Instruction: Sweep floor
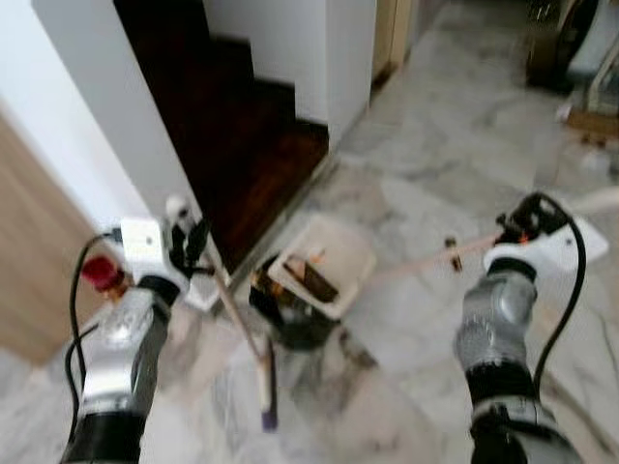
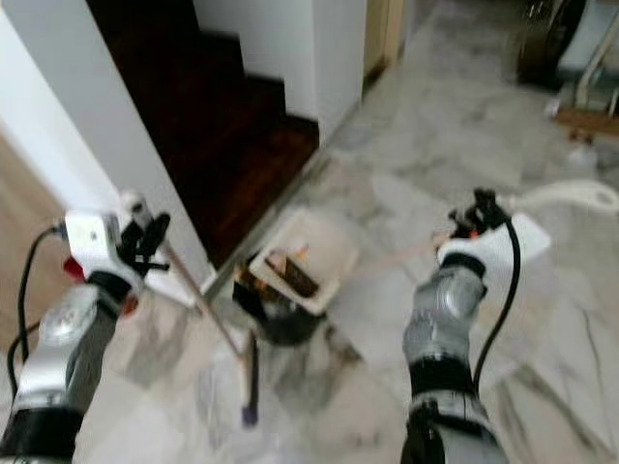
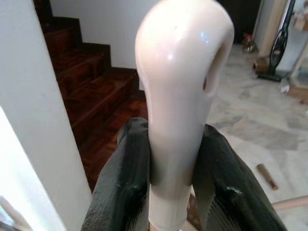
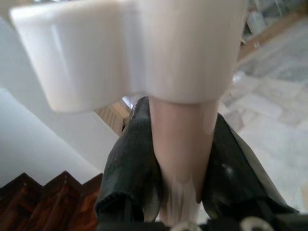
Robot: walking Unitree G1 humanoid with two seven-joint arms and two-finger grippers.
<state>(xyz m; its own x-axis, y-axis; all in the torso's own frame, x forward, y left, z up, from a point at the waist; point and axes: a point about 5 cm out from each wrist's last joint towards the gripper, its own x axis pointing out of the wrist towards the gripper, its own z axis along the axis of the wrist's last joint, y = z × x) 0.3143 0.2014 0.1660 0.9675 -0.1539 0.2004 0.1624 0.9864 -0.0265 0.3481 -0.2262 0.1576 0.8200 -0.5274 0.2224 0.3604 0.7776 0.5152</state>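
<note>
The left pincer (image 1: 186,242) is clamped on the white knob at the top of the broom (image 1: 242,329). From there the broom's pale stick slants down to a dark brush head resting on the marble floor (image 1: 406,174), just beside the dustpan (image 1: 314,275). The dustpan is a cream tray held over a black bucket, tilted, with brown bits inside; it hangs near the foot of the dark wooden stairs (image 1: 251,126).

The right pincer (image 2: 476,215) grips the dustpan's long pale handle (image 1: 426,261) near its white end piece. The left wrist view shows the two black fingers (image 3: 120,187) pressing both sides of the knob, with a small brown scrap (image 3: 266,176) lying on the floor beyond. The right wrist view shows that pincer's fingers (image 4: 130,178) closed around the pinkish shaft under the white cap.
</note>
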